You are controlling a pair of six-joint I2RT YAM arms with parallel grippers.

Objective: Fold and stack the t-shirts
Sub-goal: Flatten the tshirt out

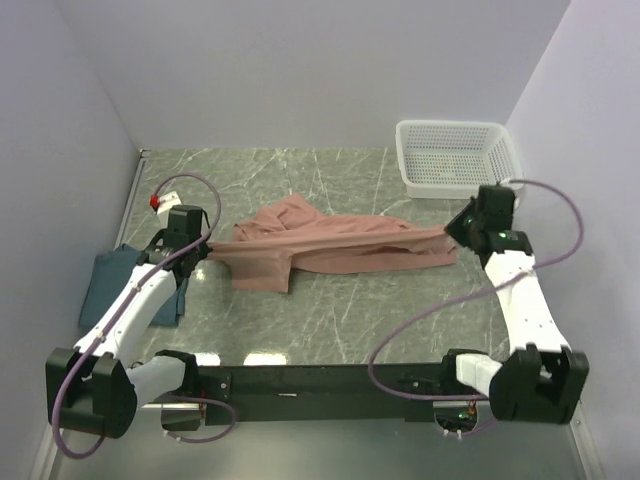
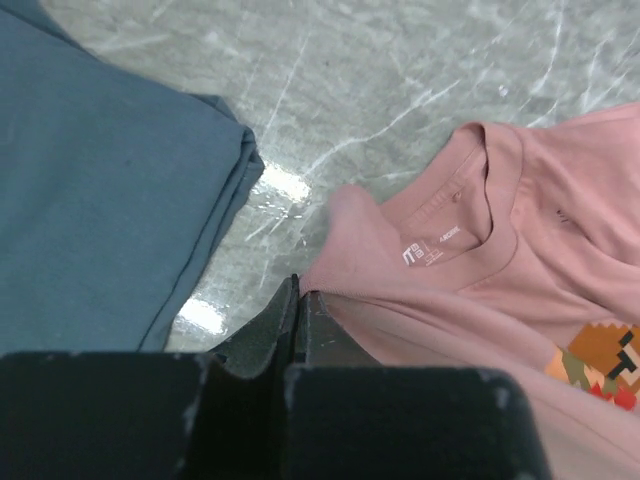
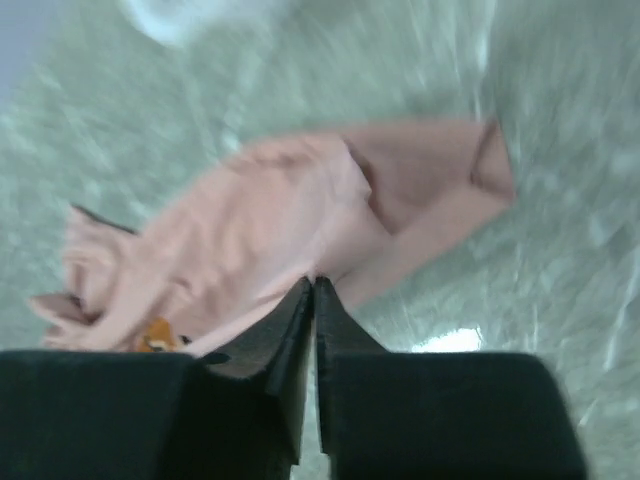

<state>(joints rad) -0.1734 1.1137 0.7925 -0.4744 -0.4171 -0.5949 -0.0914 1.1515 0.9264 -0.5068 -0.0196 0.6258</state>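
The salmon-pink t-shirt (image 1: 320, 245) is stretched in a band across the middle of the table between both grippers. My left gripper (image 1: 207, 243) is shut on its left edge near the collar; the left wrist view shows the gripper (image 2: 297, 285) pinching the pink cloth (image 2: 480, 270) beside the neck label. My right gripper (image 1: 452, 230) is shut on the shirt's right end; the right wrist view shows the gripper (image 3: 314, 282) pinching the pink cloth (image 3: 290, 230). The dark teal-blue t-shirt (image 1: 125, 285) lies folded at the left edge and also shows in the left wrist view (image 2: 90, 190).
A white mesh basket (image 1: 455, 158) stands at the back right corner. Walls close the table at left, back and right. The marbled tabletop (image 1: 350, 320) shows in front of the pink shirt.
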